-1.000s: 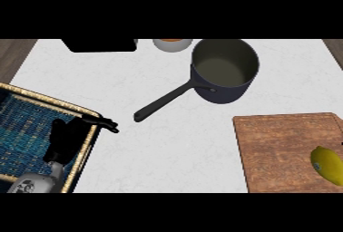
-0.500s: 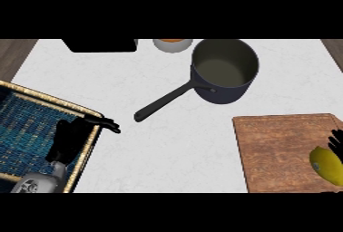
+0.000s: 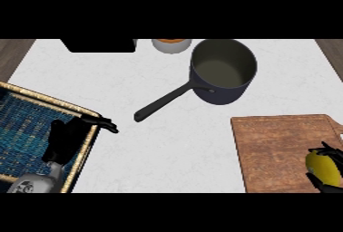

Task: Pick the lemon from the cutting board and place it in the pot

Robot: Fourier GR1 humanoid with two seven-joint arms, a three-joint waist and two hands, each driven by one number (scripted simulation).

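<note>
A yellow lemon [image 3: 323,166] lies at the right edge of the brown cutting board [image 3: 278,149]. My right hand [image 3: 331,153] shows only as black fingers at the picture's right edge, curling around the lemon's top and lower side. The dark pot [image 3: 223,70] stands empty at the back of the counter, its long black handle [image 3: 164,103] pointing toward the front left. My left hand [image 3: 66,138] rests open over the basket at the left, its thumb stretched to the right.
A woven basket [image 3: 33,99] with a blue lining takes up the left side. A black box [image 3: 99,45] and a small white bowl [image 3: 171,45] stand along the back edge. White counter lies between the pot handle and the board.
My right hand's fingers have come in from the right edge and now wrap around the lemon. The left hand has stayed over the basket. Pot and board have not moved.
</note>
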